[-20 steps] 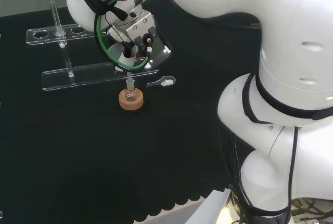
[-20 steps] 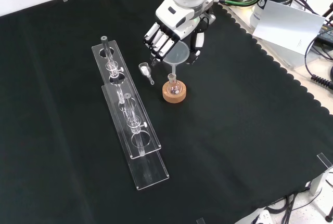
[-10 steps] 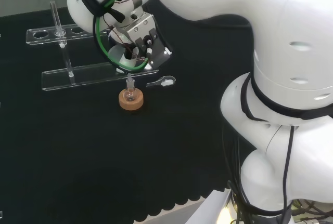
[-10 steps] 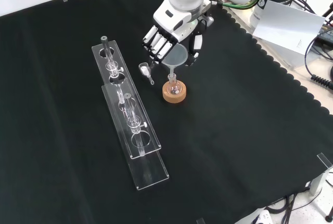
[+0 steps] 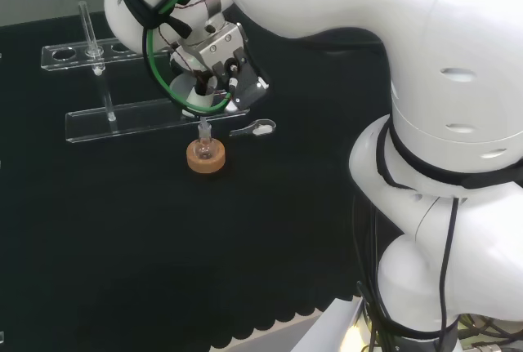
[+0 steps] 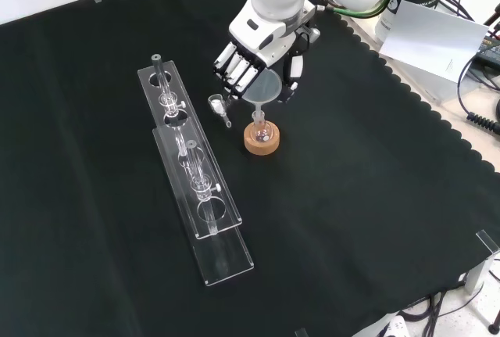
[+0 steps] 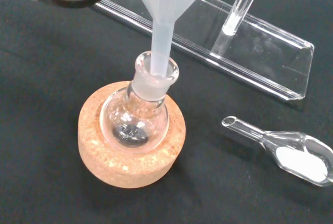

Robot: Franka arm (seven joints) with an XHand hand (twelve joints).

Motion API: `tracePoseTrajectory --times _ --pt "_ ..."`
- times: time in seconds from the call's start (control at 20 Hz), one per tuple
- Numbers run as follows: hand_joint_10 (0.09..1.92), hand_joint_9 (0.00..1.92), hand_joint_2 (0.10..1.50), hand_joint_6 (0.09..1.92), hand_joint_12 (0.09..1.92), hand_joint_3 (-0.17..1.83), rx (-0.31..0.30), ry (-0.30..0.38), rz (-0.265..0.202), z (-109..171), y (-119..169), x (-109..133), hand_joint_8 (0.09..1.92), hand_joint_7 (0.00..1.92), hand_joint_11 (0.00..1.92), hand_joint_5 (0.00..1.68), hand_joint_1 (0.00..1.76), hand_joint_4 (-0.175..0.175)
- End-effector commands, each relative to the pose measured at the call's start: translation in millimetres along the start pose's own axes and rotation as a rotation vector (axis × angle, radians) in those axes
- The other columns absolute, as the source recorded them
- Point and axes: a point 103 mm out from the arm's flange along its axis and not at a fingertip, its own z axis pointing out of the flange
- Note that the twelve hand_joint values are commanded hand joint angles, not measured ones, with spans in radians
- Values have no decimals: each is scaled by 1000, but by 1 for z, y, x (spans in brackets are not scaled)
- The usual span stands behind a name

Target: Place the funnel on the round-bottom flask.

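Translucent white plastic funnel stood upright in the front view, stem down in the clear round-bottom flask on its cork ring, cone gripped between the hand's curled fingers and thumb. Wrist view: stem inside the flask's neck.

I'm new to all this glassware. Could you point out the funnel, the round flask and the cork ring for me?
funnel [image 7: 160, 37], wrist view, on its stem just above the flask's neck.
round flask [image 7: 134, 120], wrist view, on its clear bulb.
cork ring [image 7: 130, 164], wrist view, on the ring's near side under the flask.
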Motion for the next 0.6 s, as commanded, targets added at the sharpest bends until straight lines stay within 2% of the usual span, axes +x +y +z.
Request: tracePoseTrajectory --times 0.05,0.6 --pt "722 708 669 194 1323 552 4 9 -4 3 -1 -1 858 385 333 451 760 -75" --pt "721 709 670 194 1323 552 23 42 -10 20 -1 1 858 383 333 452 759 -75"
